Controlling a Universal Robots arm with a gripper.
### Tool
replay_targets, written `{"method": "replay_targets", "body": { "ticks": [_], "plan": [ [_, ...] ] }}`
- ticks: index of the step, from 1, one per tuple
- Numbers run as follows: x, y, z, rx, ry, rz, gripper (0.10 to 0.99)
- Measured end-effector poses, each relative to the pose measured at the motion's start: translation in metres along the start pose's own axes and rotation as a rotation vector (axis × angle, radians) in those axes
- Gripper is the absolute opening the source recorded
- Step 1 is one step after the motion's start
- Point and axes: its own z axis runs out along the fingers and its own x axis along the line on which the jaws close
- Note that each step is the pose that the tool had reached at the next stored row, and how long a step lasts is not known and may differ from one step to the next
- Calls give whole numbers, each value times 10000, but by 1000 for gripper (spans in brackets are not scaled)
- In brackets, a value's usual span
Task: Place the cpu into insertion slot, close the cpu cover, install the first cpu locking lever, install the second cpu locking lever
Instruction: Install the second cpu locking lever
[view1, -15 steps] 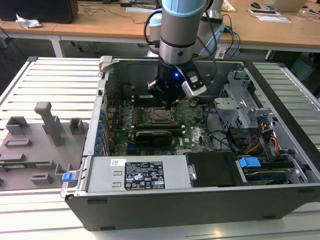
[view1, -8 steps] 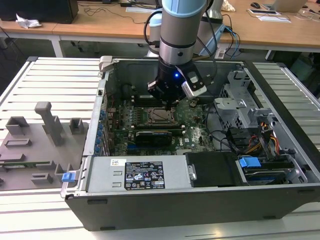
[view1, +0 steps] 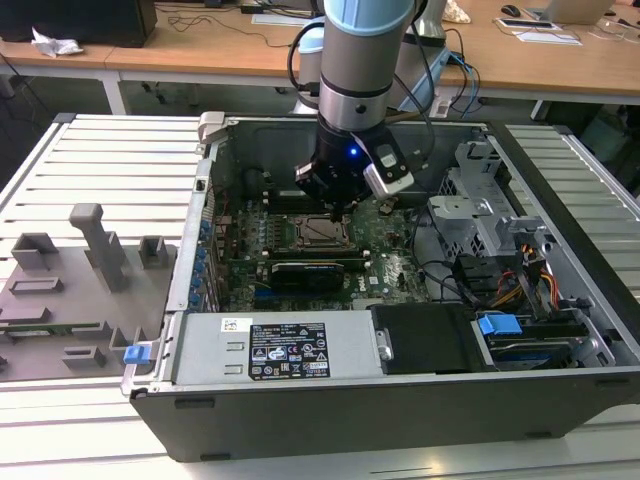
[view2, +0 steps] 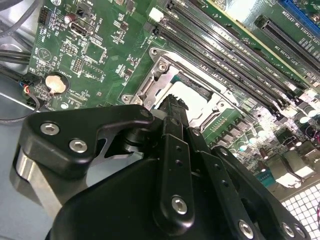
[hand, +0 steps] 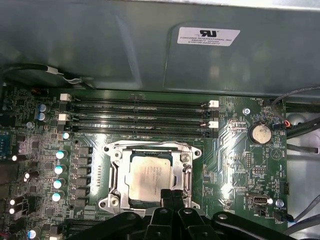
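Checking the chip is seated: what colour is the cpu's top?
Pale silver-grey, on the cpu; the first wrist view shows it best.

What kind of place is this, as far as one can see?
Probably a lab or workshop for computer assembly: an open computer case lies on a slatted metal table, and wooden desks with cables stand behind.

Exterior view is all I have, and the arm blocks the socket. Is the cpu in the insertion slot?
Observer: Yes. In the first wrist view the cpu lies flat inside the insertion slot.
Operator: And the cpu cover?
Observer: The cpu cover frames the chip, whose metal top shows through its window.
Operator: Where exactly is the end effector?
Observer: The end effector has its tip at the chip's edge, on the side away from the memory slots.
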Motion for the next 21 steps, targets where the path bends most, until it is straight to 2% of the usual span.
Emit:
{"method": "replay_targets", "body": {
  "ticks": [21],
  "plan": [
    [3,-90,-10,1,0,0,102]
  ]
}}
